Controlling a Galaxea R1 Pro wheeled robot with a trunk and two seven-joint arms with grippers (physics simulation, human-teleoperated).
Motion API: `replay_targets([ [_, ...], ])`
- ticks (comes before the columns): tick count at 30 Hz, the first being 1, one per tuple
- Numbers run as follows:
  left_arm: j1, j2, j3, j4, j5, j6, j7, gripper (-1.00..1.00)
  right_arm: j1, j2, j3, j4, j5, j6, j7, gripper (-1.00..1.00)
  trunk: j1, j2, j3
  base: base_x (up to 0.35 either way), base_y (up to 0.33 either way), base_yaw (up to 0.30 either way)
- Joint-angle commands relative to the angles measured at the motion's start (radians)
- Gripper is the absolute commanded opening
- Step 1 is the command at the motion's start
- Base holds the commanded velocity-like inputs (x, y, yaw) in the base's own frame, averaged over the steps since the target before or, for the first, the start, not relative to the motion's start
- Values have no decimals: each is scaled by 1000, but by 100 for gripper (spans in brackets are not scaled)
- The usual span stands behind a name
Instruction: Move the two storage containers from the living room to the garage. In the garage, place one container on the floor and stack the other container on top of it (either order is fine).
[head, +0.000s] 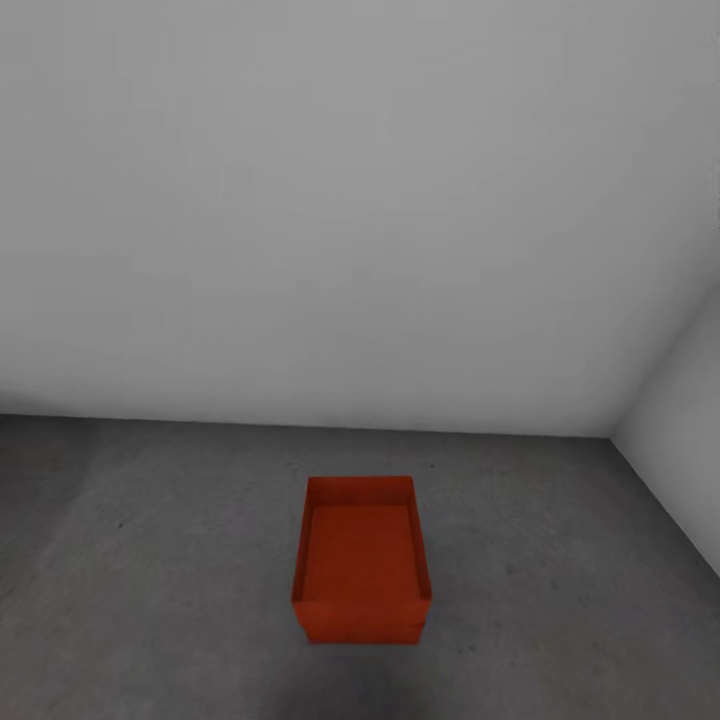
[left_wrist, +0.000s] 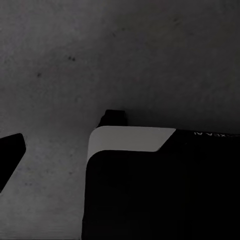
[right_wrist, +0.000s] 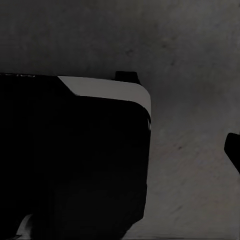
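Squarely stacked: orange-red thin-walled containers (head: 361, 560) on mottled concrete floor (head: 150, 560).

Dark grey floor (left_wrist: 125, 55) spreads across the left wrist view, mottled and marked with a few small dark specks. Over it sits the robot's black base (left_wrist: 160, 195), big and boxy, with a pale rounded corner panel (left_wrist: 125, 140) catching the light. A small black block (left_wrist: 114, 118) pokes out just beyond that panel. One dark fingertip (left_wrist: 10, 155) juts in at the edge.

Matt orange-red containers (head: 361, 560), mottled concrete floor (head: 150, 560)
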Motion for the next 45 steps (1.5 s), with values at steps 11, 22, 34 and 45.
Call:
replay_targets([
  [11,46,11,-1,-1,6,2,0,100,37,1,10,2,-6,-10,24,100,0,-1,16,0,0,-31],
  [22,50,36,-1,-1,69,0,-1,100,41,0,9,2,-7,-11,48,100,0,-1,34,0,0,-68],
  [34,52,53,-1,-1,85,-29,-7,100,41,-3,9,2,-7,-11,64,100,0,-1,49,0,0,-59],
  [45,53,67,-5,-5,80,-73,-5,100,41,-5,11,1,-5,-7,66,100,0,-1,50,0,0,-4],
])
